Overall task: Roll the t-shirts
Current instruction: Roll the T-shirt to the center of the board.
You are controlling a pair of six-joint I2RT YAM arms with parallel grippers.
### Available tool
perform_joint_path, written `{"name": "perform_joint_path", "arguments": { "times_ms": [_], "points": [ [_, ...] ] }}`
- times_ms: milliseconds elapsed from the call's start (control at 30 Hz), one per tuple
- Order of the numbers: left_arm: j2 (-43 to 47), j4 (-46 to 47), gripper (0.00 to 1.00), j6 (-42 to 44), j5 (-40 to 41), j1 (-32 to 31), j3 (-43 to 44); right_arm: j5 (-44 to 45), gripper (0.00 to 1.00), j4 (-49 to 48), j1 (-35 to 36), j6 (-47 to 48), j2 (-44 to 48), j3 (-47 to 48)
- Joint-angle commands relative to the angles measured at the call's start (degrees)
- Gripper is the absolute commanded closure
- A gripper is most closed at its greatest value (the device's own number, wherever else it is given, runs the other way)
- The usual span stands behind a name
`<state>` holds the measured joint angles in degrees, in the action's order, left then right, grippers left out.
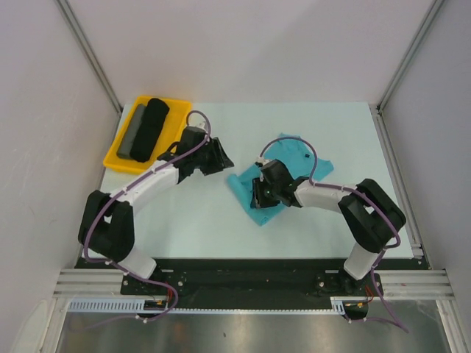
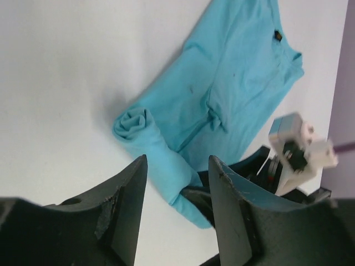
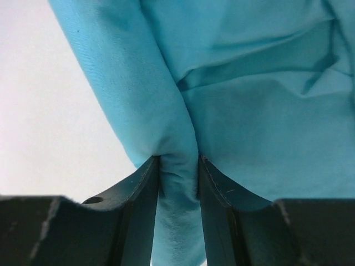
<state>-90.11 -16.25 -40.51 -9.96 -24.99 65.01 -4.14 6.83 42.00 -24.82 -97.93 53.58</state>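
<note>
A turquoise t-shirt (image 1: pixel 294 156) lies mid-table, its near end rolled into a short tube (image 2: pixel 148 145); a small dark neck label (image 2: pixel 278 37) shows at its far end. My right gripper (image 1: pixel 259 195) is shut on the rolled end (image 3: pixel 178 183), the cloth pinched between both fingers. My left gripper (image 1: pixel 221 156) is open and empty, hovering left of the shirt, apart from it; in its wrist view (image 2: pixel 176 172) the roll lies beyond the fingertips. A black roll (image 1: pixel 151 126) and a grey roll (image 1: pixel 132 132) lie in a yellow tray.
The yellow tray (image 1: pixel 116 157) stands at the table's back left corner. White walls with metal frame posts (image 1: pixel 397 73) enclose the table. The right arm's wrist and purple cable (image 2: pixel 299 149) show beside the shirt.
</note>
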Motion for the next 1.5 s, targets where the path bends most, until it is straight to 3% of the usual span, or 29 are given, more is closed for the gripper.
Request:
{"name": "perform_joint_path", "arguments": {
  "times_ms": [0, 133, 467, 867, 1000, 1200, 1467],
  "points": [
    [1.52, 3.85, 0.48, -0.71, -3.84, -1.37, -5.15, -16.94, 0.62, -6.21, -2.96, -3.83, -1.64, -1.72],
    [-0.42, 8.07, 0.51, -2.11, -5.51, -3.13, -7.7, -22.13, 0.62, -9.2, -4.99, -5.33, -2.79, -2.78],
    [-9.56, 13.09, 0.65, -4.22, -4.9, -4.98, -6.83, -21.26, 0.61, -9.21, -6.32, -5.94, -0.52, -4.8],
    [-14.13, 10.27, 0.71, -3.35, -2.17, -5.42, -4.63, -3.34, 0.55, -0.77, -0.69, -5.94, 13.81, -9.46],
    [-14.05, 9.57, 0.71, -2.99, -2.0, -5.42, -4.11, 0.26, 0.66, -0.06, 1.41, -7.52, 15.4, -12.36],
    [-14.22, 9.04, 0.71, -2.64, -1.91, -5.42, -3.67, 4.13, 0.75, 1.16, 3.44, -7.61, 13.73, -14.03],
    [-13.96, 7.81, 0.71, -1.76, -1.73, -5.5, -2.96, 23.78, 0.62, 6.87, 12.47, -4.72, 23.48, -11.14]
  ]
}}
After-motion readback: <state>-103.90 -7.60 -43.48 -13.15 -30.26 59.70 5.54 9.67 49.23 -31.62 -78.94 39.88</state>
